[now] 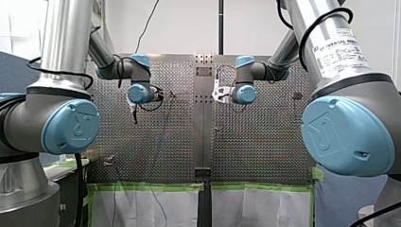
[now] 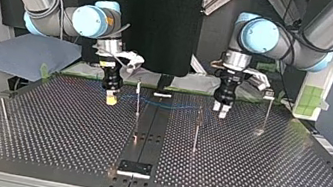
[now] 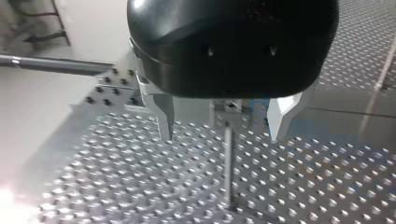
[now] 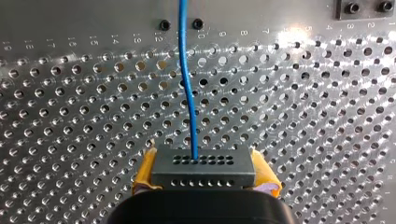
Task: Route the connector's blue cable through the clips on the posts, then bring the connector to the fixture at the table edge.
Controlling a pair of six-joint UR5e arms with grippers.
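Connector (image 4: pixel 203 168) is clamped between the yellow pads of my right gripper (image 2: pixel 111 96), low over the perforated table (image 4: pixel 70 116). Blue cable (image 4: pixel 189 93) trails off toward the posts. My left gripper (image 3: pixel 222 136) is spread wide and empty, with a post (image 3: pixel 227 163) just ahead. I judge routing is in hand (clip engagement not discernible). The next move calls for seating the cable into a clip.

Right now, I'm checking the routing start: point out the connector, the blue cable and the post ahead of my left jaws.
connector (image 4: pixel 204 168), right wrist view, its holed grey face.
blue cable (image 4: pixel 187 93), right wrist view, middle of its run.
post (image 3: pixel 228 163), left wrist view, its shaft midway.
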